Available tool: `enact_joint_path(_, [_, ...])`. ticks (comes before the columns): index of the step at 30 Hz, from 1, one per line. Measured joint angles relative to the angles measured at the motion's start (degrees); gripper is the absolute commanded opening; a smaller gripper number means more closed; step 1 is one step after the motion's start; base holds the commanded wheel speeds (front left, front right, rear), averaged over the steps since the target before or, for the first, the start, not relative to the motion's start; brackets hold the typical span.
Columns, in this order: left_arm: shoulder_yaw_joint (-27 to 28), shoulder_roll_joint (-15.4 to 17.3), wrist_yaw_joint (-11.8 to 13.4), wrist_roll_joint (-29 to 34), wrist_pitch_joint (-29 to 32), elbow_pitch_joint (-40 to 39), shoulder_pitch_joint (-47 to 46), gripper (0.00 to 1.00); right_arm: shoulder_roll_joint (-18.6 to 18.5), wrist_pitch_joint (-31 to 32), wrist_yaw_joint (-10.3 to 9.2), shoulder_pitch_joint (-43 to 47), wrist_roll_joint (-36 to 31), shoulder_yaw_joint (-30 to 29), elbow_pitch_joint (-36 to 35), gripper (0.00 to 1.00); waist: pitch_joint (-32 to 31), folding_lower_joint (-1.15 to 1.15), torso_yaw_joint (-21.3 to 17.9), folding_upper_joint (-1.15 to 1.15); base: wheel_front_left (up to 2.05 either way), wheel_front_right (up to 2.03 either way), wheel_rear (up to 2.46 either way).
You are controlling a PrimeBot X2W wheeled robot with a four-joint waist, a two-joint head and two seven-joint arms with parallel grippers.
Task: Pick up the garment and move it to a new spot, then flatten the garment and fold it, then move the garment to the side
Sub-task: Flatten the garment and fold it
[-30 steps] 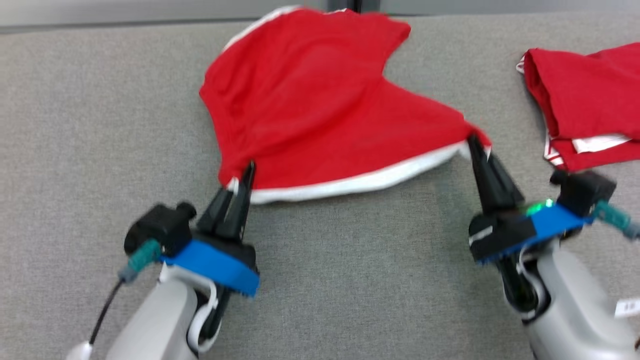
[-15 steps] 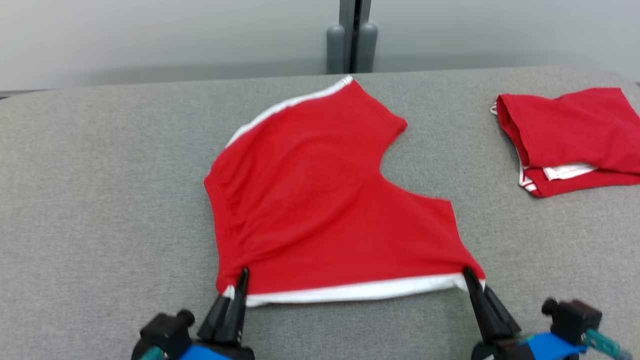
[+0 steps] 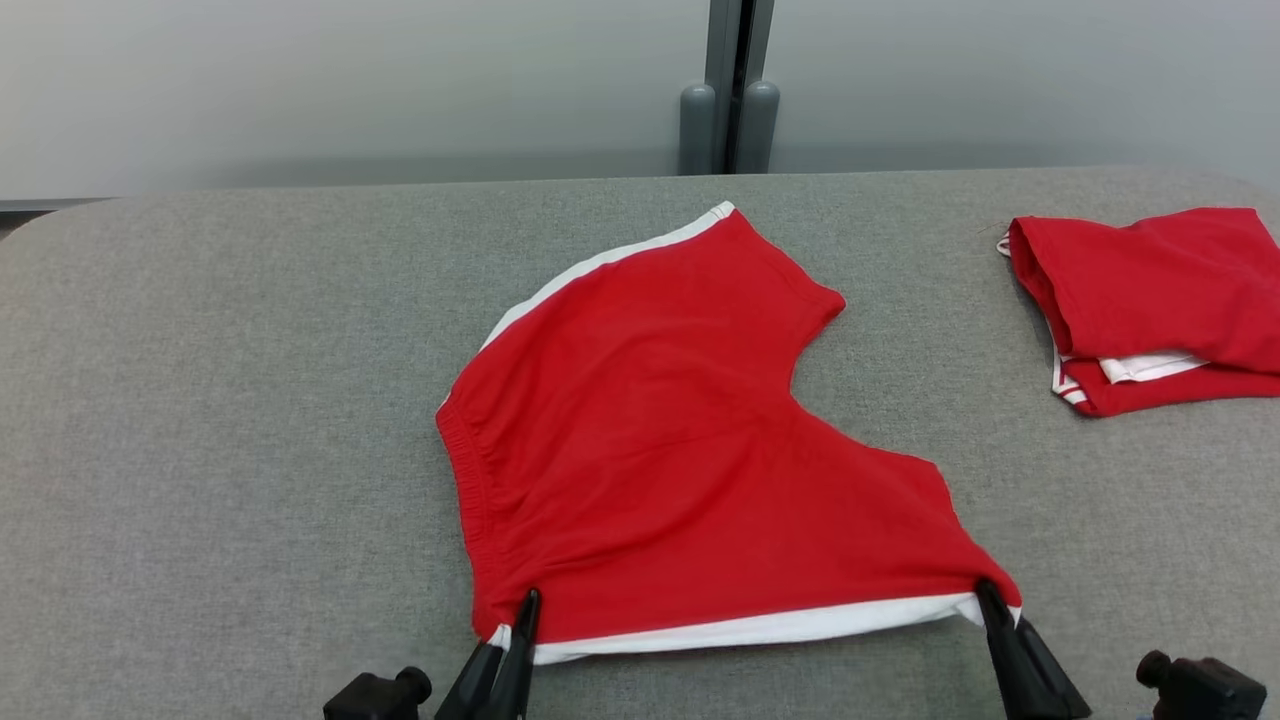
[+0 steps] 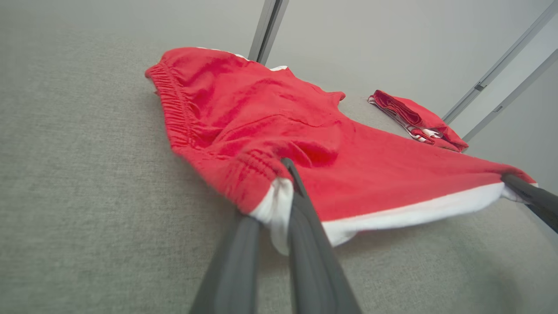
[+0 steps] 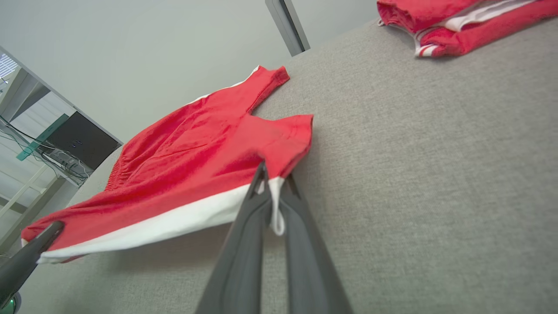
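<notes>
Both cropped, left gripper (image 3: 527, 600), right gripper (image 3: 985, 592), pinched garment (image 3: 680, 450) corners partly hidden

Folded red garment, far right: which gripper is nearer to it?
Right. The right gripper holds the spread shorts at their right corner, near-left of the folded garment; the left gripper holds their left corner, farther left.

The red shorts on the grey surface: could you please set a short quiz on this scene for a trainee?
1. True or false: the red shorts lie folded in half.
2. What do the left gripper and right gripper pinch? A the near white-striped edge's two ends; B the far edge; C nothing.
3. Fill in: the folded red garment lies on the robot's ___ of them.
Key: 1 false; 2 A; 3 right.
</notes>
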Motion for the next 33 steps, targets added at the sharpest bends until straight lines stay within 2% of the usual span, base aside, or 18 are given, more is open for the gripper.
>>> enact_joint_path(10, [-1.99,-0.05,0.0,-0.71,0.0,0.45,-6.5,0.0,0.12,1.74,0.0,-10.38,-1.29,-1.42,-0.1,0.0,2.32,0.01,0.36,0.01,0.0,0.0,0.0])
enact_joint_path(14, [-1.87,-0.11,0.0,-1.85,0.0,0.07,-9.59,0.0,-1.35,3.63,0.0,-17.59,-2.05,-0.2,2.15,0.0,4.04,0.01,1.02,0.02,0.0,0.0,0.0])
enact_joint_path(26, [-3.52,0.69,0.0,-5.73,0.0,1.01,-21.19,0.0,-3.71,8.44,0.01,-42.76,-3.09,0.32,15.41,0.0,10.39,0.02,5.49,0.02,0.0,0.0,0.0])
enact_joint_path(31, [-4.07,0.73,0.0,-7.33,0.0,2.88,-27.27,0.0,-3.58,9.99,0.0,-52.53,-4.67,1.72,23.48,0.0,13.65,0.02,7.22,0.02,0.0,0.0,0.0])
enact_joint_path(33, [-3.9,0.59,0.0,-7.86,0.0,4.23,-30.06,0.0,-3.03,10.17,0.0,-57.81,-5.41,2.42,29.18,0.0,15.58,0.02,7.93,0.03,0.0,0.0,0.0])
